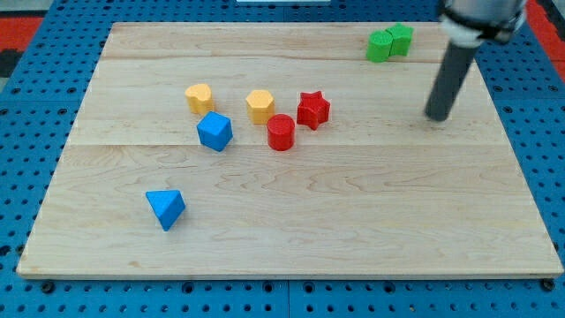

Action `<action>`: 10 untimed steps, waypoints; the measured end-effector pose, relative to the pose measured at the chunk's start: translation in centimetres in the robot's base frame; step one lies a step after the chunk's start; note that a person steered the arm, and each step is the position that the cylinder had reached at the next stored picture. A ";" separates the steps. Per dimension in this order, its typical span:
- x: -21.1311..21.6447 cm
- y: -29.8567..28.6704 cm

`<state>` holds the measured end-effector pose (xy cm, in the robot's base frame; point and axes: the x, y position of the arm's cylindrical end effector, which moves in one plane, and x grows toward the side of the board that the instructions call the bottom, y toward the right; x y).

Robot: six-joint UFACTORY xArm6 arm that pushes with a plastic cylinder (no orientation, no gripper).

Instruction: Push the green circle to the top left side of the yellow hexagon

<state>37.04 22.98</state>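
Note:
Two green blocks touch each other near the view's top right: one (400,38) looks rounded, like the circle, and the other (380,46) is more angular. Two yellow blocks lie left of centre: one (199,97) at the left looks like a heart, and the other (260,106), the hexagon, sits to its right. My tip (436,117) rests on the board at the right, below and to the right of the green pair and apart from them. It is far to the right of both yellow blocks.
A red star (313,109) and a red cylinder (281,132) sit just right of the yellow blocks. A blue cube (214,132) lies below them, and a blue triangle (166,208) is at the lower left. The wooden board (353,221) lies on a blue pegboard.

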 end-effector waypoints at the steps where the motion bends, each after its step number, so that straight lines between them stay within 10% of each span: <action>1: -7.5 4.3; 3: -14.4 0.8; 8: -10.5 -26.8; 10: -9.3 -29.2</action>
<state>27.72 -6.18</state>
